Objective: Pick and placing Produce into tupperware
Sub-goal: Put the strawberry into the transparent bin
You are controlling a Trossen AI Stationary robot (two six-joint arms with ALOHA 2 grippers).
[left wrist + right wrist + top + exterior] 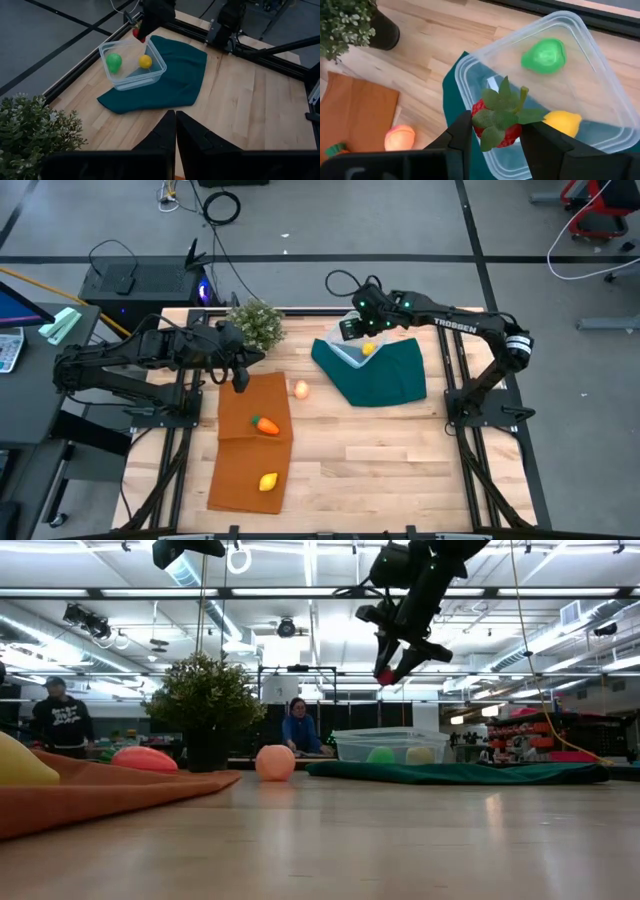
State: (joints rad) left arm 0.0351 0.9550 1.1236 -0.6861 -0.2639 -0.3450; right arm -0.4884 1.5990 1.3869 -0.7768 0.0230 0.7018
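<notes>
Nearest the front edge of the wooden tabletop (400,470), a yellow lemon (268,481) lies on an orange cloth (240,470); farther along the same cloth lies a carrot (265,425) with a green top. Just off the cloth's far corner, a pale peach ball (301,389) rests on bare wood, apart from everything else.

Beyond it, a dark green cloth (385,375) carries the tupperware (131,75), a clear, roughly square box with rounded corners. It holds two items: a green pear (544,55) and a second yellow lemon (562,123), lying apart from each other on the floor of the box.

Above the box's rim hangs the right hand (495,135), its two dark fingers closed on a small red strawberry (497,131) with a leafy green cap; the fruit is held clear of the box, not inside it. White lettering on the right arm appears to read "TROSSEN", partly legible only.

At the far left, the left hand (175,131) waits beside a bushy potted plant (255,323), its fingers pressed together and holding nothing.

In the room behind the tabletop, two people are visible in the low view.
</notes>
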